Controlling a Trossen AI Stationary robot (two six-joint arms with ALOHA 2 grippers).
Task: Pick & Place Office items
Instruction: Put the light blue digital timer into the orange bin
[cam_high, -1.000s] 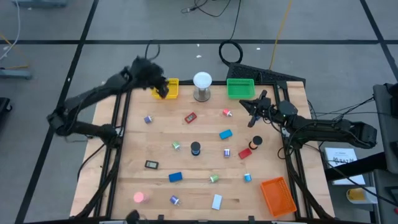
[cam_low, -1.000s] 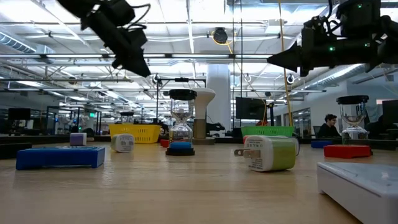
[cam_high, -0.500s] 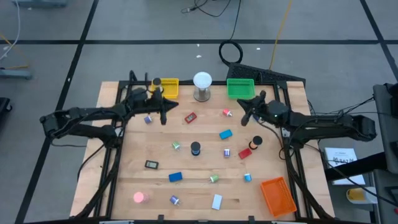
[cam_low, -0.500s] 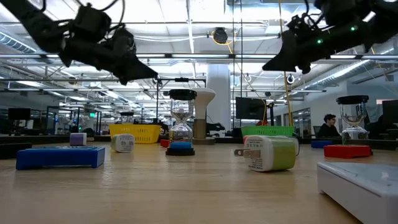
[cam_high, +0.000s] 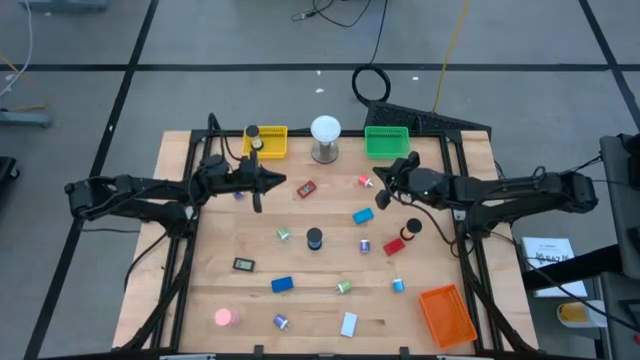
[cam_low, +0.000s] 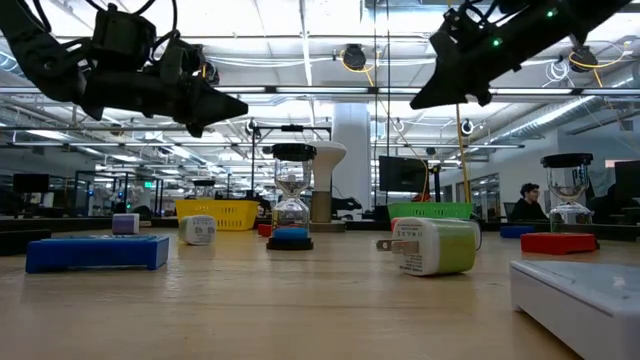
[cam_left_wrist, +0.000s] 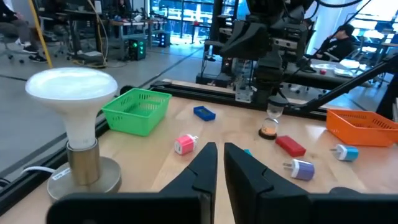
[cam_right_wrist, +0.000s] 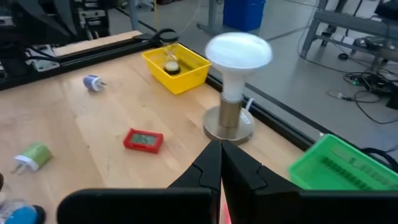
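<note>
— So where are the two grippers?

— Seen from above, the left gripper (cam_high: 272, 183) hangs over the wooden table (cam_high: 200, 300) at about ten o'clock from its centre, its fingers pressed nearly together with only a thin slit between them and nothing held. The right gripper (cam_high: 384, 192) hangs at about two o'clock, clenched tight and empty. In the low view both sit well above the tabletop.

— And the office items?

— Scattered on the wood. A flat red rectangular block (cam_high: 306, 188) lies just beside the left gripper's tip, at its three o'clock. A small pink-and-white plug (cam_high: 365, 180) is near the right gripper, at its ten o'clock, and a blue rectangular block (cam_high: 362, 215) lies at its seven o'clock. A black round cap on a blue base (cam_high: 314, 239) stands near the table's centre, with a small green-and-white plug (cam_high: 284, 234) at its nine o'clock. A pink disc (cam_high: 223, 317) rests towards seven o'clock, and a white flat block (cam_high: 348, 323) near six.

— Anything in the trays?

— The yellow plastic tray (cam_high: 276, 141) at eleven o'clock holds a small hourglass (cam_right_wrist: 169, 64). The green mesh tray (cam_high: 386, 141) is at one o'clock, the orange tray (cam_high: 446, 312) at five. A white bulb on a metal stand (cam_high: 325, 139) stands between the yellow and green trays.
</note>
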